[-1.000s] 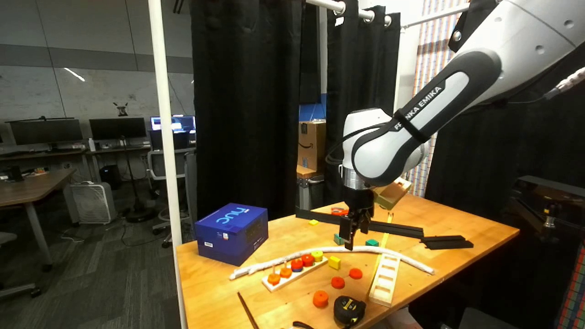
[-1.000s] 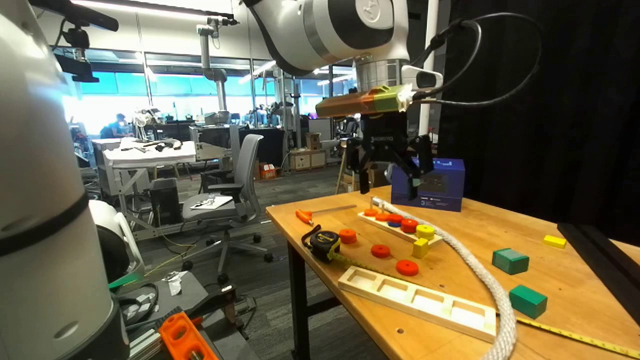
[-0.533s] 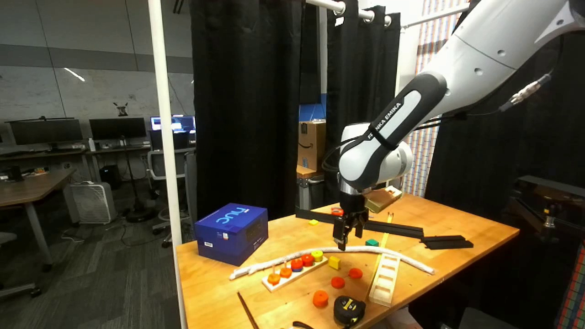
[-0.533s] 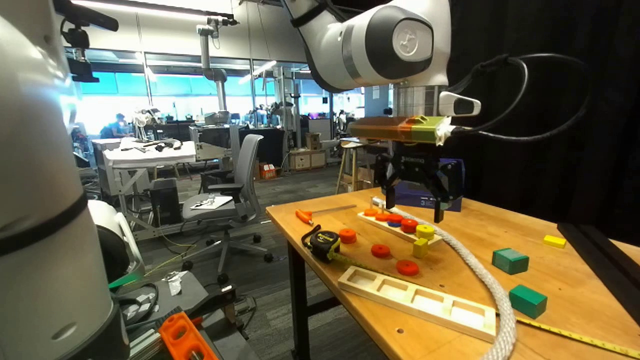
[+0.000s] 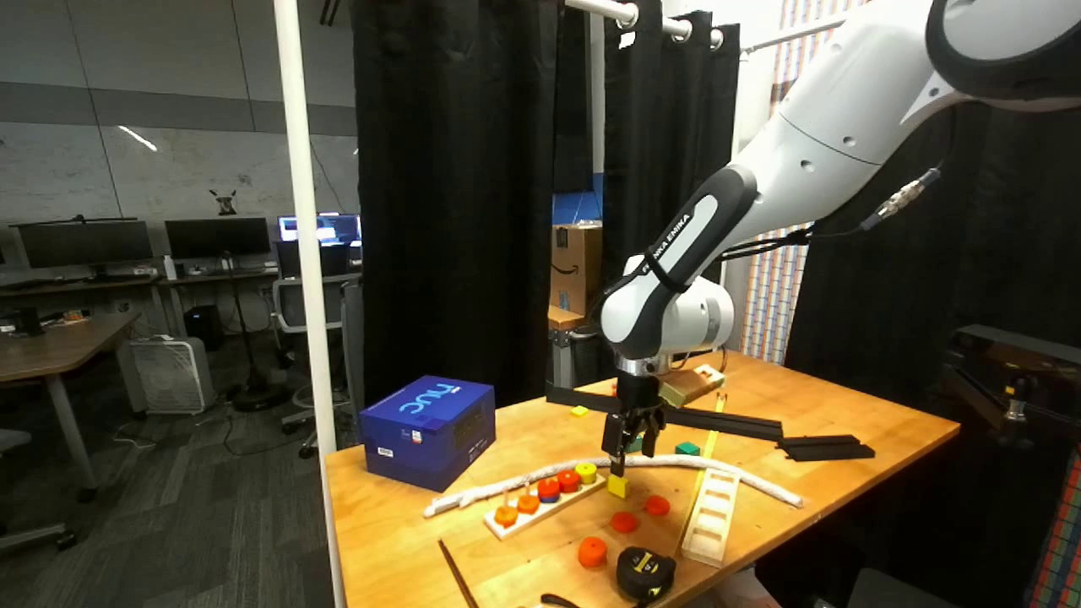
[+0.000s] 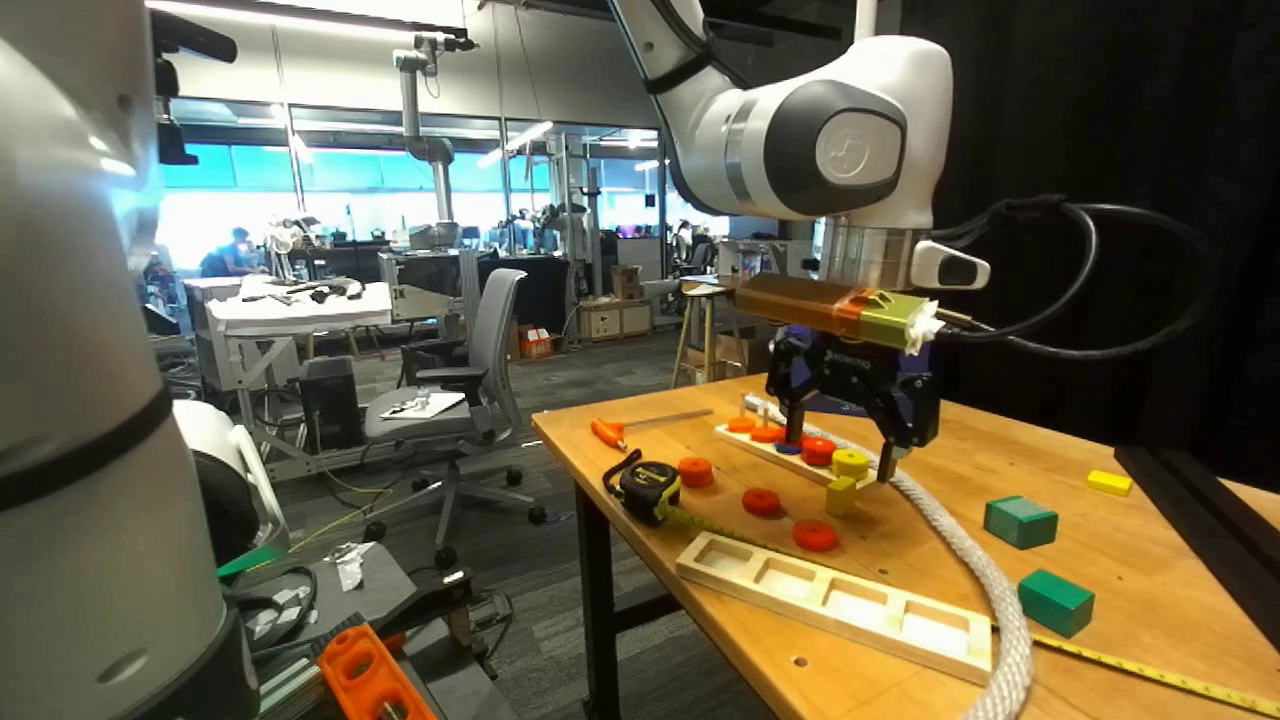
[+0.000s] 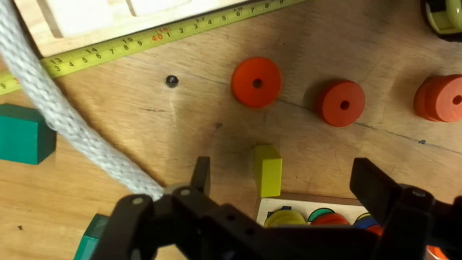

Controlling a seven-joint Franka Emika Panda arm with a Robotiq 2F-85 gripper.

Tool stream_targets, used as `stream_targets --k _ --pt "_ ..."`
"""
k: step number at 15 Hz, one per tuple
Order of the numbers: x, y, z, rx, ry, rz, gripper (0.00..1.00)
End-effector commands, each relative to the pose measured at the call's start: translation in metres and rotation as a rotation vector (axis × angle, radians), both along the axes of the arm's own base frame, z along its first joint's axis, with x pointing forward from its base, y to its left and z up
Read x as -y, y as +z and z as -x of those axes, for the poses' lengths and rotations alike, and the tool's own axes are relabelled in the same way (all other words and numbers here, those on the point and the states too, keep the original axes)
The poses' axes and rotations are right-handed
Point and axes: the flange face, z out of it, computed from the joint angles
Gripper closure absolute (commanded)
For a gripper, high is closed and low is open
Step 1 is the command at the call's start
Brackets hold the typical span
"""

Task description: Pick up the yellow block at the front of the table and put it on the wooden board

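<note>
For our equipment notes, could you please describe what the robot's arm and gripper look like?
The white, rounded arm has dark grey trim, white lettering ending "EMIKA" and a black strap. Black cables loop near its wrist, beside a boxy brown and gold housing. The black, angular gripper has small pale lettering and blocky fingers.

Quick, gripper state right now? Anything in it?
Gripper: open, jaws spread wide, holding nothing; the upright yellow block is not gripped.
</note>
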Motion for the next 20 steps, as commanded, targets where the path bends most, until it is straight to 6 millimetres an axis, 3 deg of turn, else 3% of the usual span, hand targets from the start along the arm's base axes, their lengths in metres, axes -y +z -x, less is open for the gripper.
stream_targets --k 1,15,16,17,20 --pt "0.007 -0.012 -0.015 0.008 0.005 -0.027 0.00" --pt "0.013 -0.049 -0.038 -0.042 0.011 -0.040 0.00" --pt "0.012 -0.051 -0.040 -0.040 0.012 -0.040 0.25" --pt "0.012 -0.052 -0.041 -0.037 0.016 -0.039 0.27" --pt "0.012 -0.049 -0.045 -0.029 0.017 -0.034 0.51"
